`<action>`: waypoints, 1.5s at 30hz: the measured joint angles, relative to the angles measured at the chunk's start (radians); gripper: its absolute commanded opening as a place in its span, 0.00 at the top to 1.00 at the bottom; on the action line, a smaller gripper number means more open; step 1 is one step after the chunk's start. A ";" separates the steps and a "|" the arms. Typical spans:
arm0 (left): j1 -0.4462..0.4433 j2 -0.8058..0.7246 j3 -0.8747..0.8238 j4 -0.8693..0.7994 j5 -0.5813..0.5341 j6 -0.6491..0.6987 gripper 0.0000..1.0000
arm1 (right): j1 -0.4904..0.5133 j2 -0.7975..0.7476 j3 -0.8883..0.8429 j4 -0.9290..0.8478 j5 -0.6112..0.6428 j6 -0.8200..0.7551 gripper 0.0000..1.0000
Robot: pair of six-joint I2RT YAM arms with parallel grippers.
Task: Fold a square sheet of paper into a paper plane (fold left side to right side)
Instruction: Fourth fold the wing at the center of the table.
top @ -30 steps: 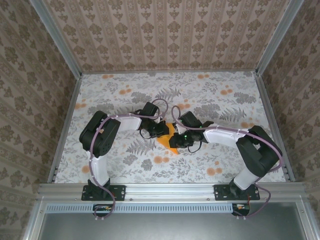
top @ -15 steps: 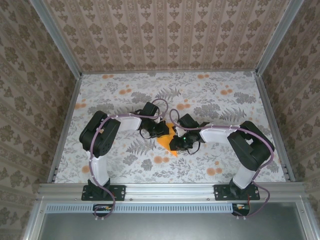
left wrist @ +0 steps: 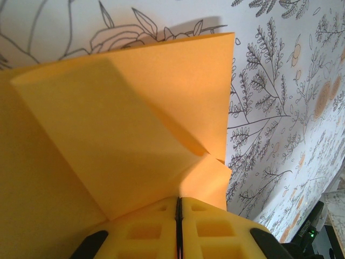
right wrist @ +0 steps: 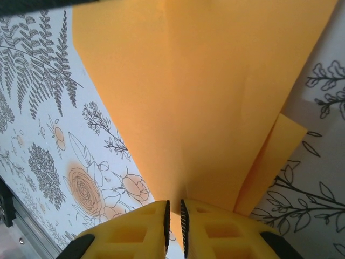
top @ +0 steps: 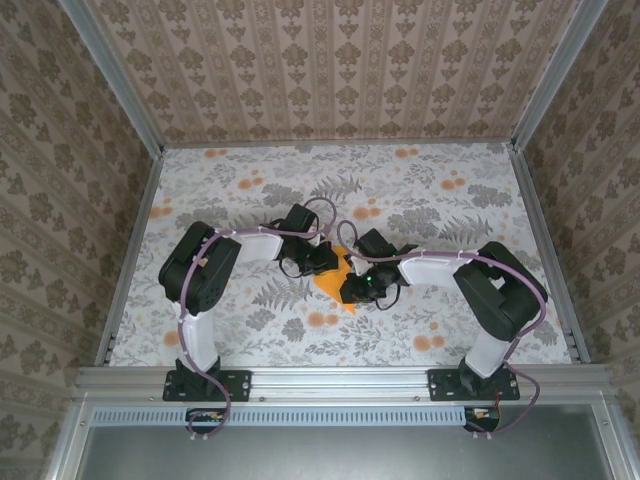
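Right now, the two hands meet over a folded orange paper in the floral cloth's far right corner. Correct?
No: the folded orange paper lies near the middle of the floral cloth, as the top external view shows.

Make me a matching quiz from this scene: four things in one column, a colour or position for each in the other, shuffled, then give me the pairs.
Things:
1. left pincer
2. right pincer
3. orange paper
4. cloth

Descriptions:
A. white with grey ferns and pale orange flowers
B. bright orange, with creases and folded flaps
C. slightly open over the paper, on its right side in the top view
D. shut on the paper, on its left side in the top view

Pairs: 1-D, 2-C, 3-B, 4-A
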 measured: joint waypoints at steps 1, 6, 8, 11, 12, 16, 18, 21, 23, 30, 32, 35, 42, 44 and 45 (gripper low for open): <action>0.000 0.000 0.000 0.000 0.000 0.000 0.90 | 0.000 0.000 0.000 0.000 0.001 -0.003 0.84; 0.000 0.000 0.000 -0.003 0.002 0.000 0.90 | 0.007 -0.019 -0.020 -0.014 0.001 -0.010 0.86; 0.000 0.000 0.000 -0.004 0.003 0.000 0.90 | 0.011 -0.032 -0.035 -0.019 0.001 -0.010 0.86; -0.001 0.000 0.000 -0.007 0.006 0.001 0.91 | 0.016 -0.048 -0.051 -0.028 0.001 -0.010 0.86; -0.001 0.000 0.000 -0.007 0.006 0.001 0.91 | 0.018 -0.052 -0.055 -0.033 0.001 -0.010 0.86; -0.001 0.000 0.000 -0.010 0.009 0.004 0.90 | 0.021 -0.069 -0.068 -0.059 0.000 -0.010 0.87; -0.001 0.000 0.000 -0.010 0.009 0.004 0.90 | 0.024 -0.080 -0.076 -0.076 -0.001 -0.011 0.88; -0.001 0.000 0.000 -0.010 0.009 0.005 0.90 | 0.029 -0.103 -0.089 -0.124 -0.005 -0.012 0.94; -0.001 0.000 0.000 -0.010 0.009 0.006 0.90 | 0.031 -0.124 -0.094 -0.163 -0.006 -0.014 0.96; -0.002 0.000 0.000 -0.010 0.009 0.007 0.90 | 0.000 -0.261 -0.094 -0.169 -0.063 0.013 0.97; -0.002 0.000 0.001 -0.011 0.008 0.007 0.90 | -0.016 -0.258 -0.077 -0.128 -0.077 0.029 0.97; -0.004 0.000 0.001 -0.011 0.007 0.007 0.90 | -0.028 -0.182 -0.027 -0.063 -0.077 0.056 0.97; -0.006 0.000 0.006 -0.018 0.004 0.007 0.90 | -0.033 0.005 0.045 0.043 -0.027 0.103 0.98; -0.006 0.000 0.006 -0.019 0.004 0.007 0.90 | -0.033 0.017 0.045 0.042 -0.009 0.104 0.98; -0.006 0.000 0.007 -0.020 0.003 0.007 0.90 | -0.033 0.018 0.045 0.042 0.000 0.104 0.98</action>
